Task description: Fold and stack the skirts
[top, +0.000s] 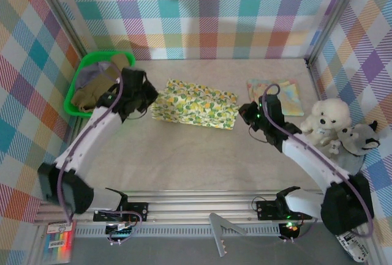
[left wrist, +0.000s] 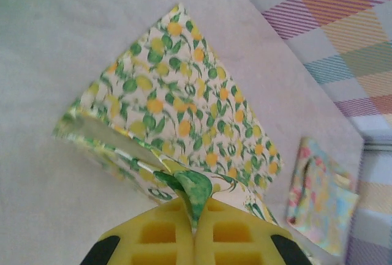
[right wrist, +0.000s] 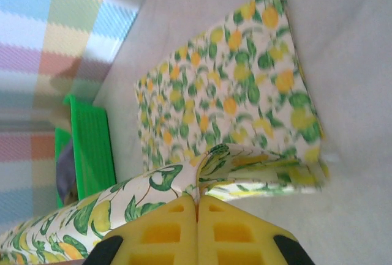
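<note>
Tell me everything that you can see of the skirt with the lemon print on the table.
The lemon-print skirt is thin, soft-looking white cloth with yellow lemons and green leaves. It lies folded in a rough rectangle on the table. The left gripper is shut on its left end, the right gripper on its right end; both pinched edges are raised well above the table.
</note>
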